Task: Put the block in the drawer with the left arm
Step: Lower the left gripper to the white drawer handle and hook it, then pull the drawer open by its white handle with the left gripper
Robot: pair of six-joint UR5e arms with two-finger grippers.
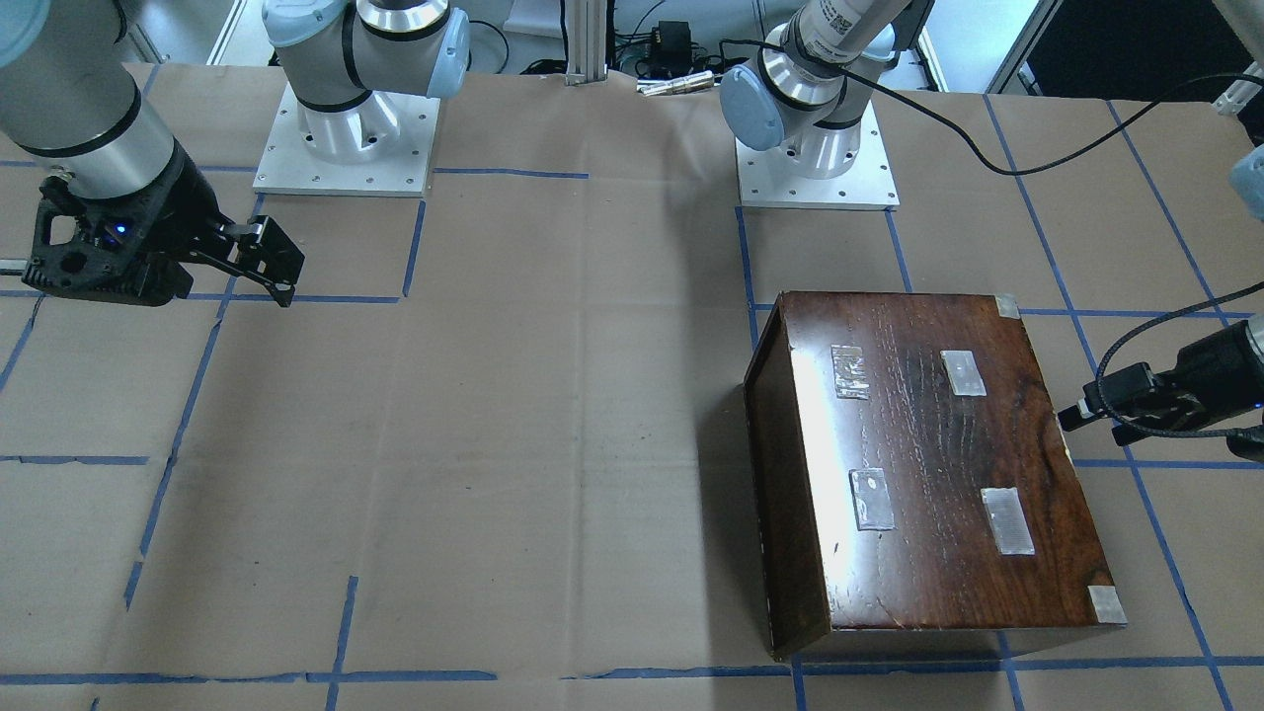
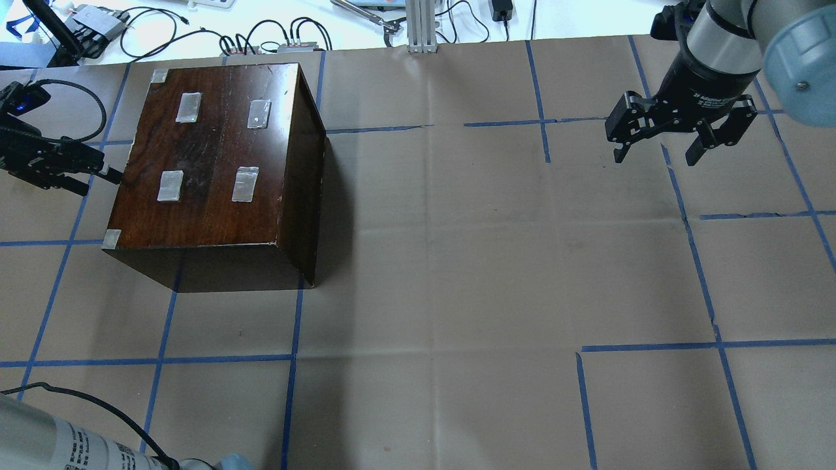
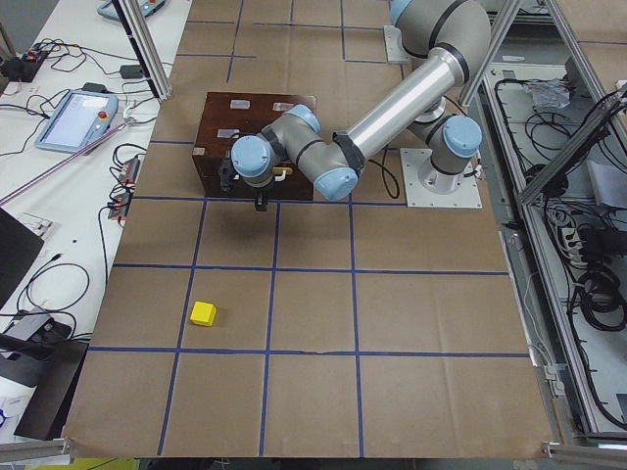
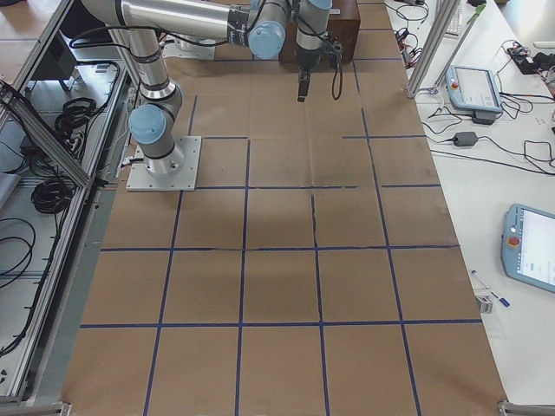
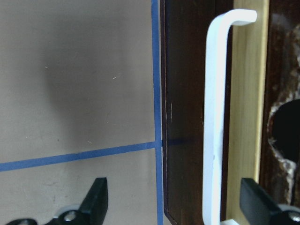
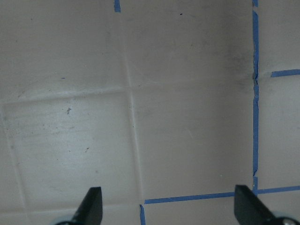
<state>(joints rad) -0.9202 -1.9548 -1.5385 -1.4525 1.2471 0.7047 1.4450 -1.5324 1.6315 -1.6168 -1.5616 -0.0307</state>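
Observation:
The yellow block [image 3: 203, 313] lies on the paper-covered table near its left end, far from the cabinet; it shows only in the exterior left view. The drawer sits in the dark brown cabinet [image 2: 209, 150], and only its front shows, with a white handle [image 5: 213, 117] and a notch [image 5: 286, 131]. My left gripper [image 5: 172, 197] is open at the cabinet's left face, one finger on each side of the handle and not closed on it. It also shows in the overhead view [image 2: 101, 181]. My right gripper [image 2: 655, 156] is open and empty above bare paper.
Blue tape lines [image 2: 431, 359] cross the brown paper table cover. The two arm bases [image 1: 346, 138] stand at the robot's edge of the table. Cables and a teach pendant [image 3: 78, 117] lie beyond the table's far edge.

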